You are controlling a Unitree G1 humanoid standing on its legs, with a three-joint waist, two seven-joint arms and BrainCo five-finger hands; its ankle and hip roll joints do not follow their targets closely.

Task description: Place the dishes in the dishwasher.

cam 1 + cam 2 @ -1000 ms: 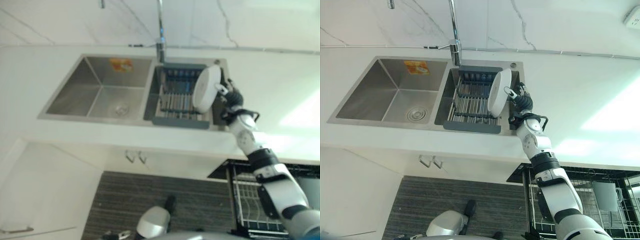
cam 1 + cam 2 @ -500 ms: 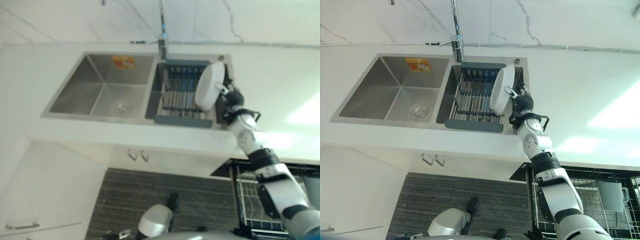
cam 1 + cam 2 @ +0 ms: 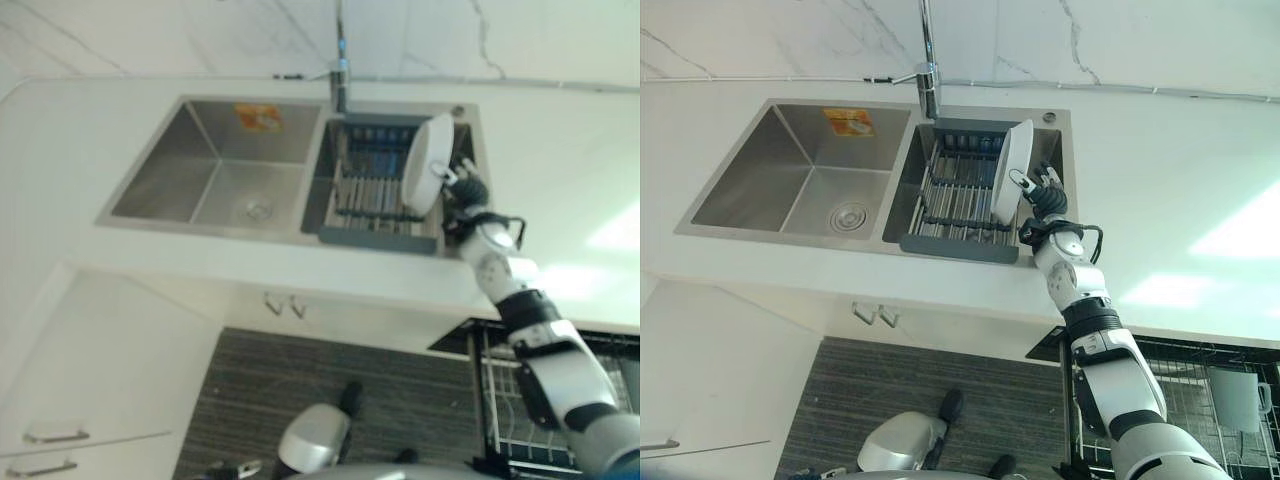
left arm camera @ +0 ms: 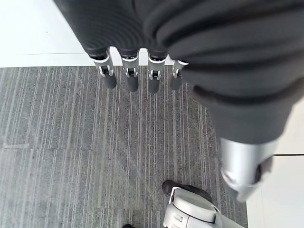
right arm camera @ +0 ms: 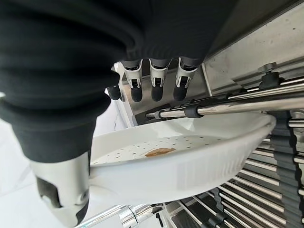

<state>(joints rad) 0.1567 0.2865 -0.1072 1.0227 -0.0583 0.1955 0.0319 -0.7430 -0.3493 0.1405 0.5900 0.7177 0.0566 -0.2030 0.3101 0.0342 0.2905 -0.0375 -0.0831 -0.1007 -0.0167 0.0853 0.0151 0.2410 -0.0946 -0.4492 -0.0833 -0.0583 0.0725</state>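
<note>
Fingers point(image 5: 157, 80) and thumb of my right hand point(image 3: 1038, 190) are spread open at the rim of a white plate point(image 3: 1012, 170), which stands on edge at the right end of the dish rack point(image 3: 958, 200) in the sink's point(image 3: 790, 175) right basin. Its long axis runs away from me toward the tap point(image 3: 929, 75), its face turned left. An orange sticker point(image 3: 850, 122) on the left basin's wall is too small to read. My right arm reaches up over the counter point(image 3: 1160, 210). My left hand point(image 4: 142, 71) hangs above the grey floor point(image 4: 61, 156), fingers relaxed and straight.
</note>
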